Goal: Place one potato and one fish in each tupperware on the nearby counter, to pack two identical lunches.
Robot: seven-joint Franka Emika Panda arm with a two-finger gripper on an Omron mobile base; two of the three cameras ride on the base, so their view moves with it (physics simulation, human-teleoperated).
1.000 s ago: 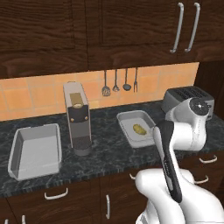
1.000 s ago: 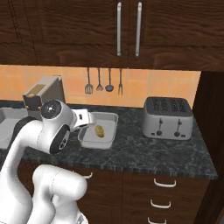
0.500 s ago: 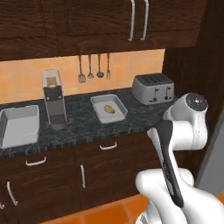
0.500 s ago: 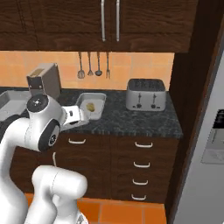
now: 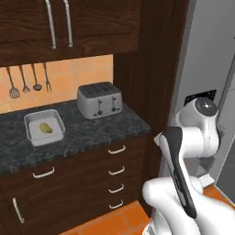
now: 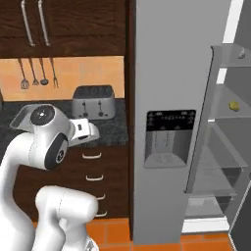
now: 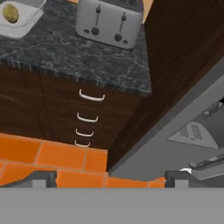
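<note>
Facing the open fridge (image 6: 215, 147), gripper (image 7: 109, 177) spread wide, empty. Risk: clipping the fridge door edge reaching for that shelf potato (image 6: 235, 105).

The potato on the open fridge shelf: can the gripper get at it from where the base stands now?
Probably not yet. The gripper is open but points down at the floor by the drawers, while the potato sits on a high shelf beyond the fridge door. The shelf itself looks unobstructed.

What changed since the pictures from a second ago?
The robot's base drove to the right and turned, so the views slid along the counter and the fridge came into sight. Nothing was grabbed or dropped. The potato still lies in its tupperware beside the toaster, and the end effector stays open.
</note>
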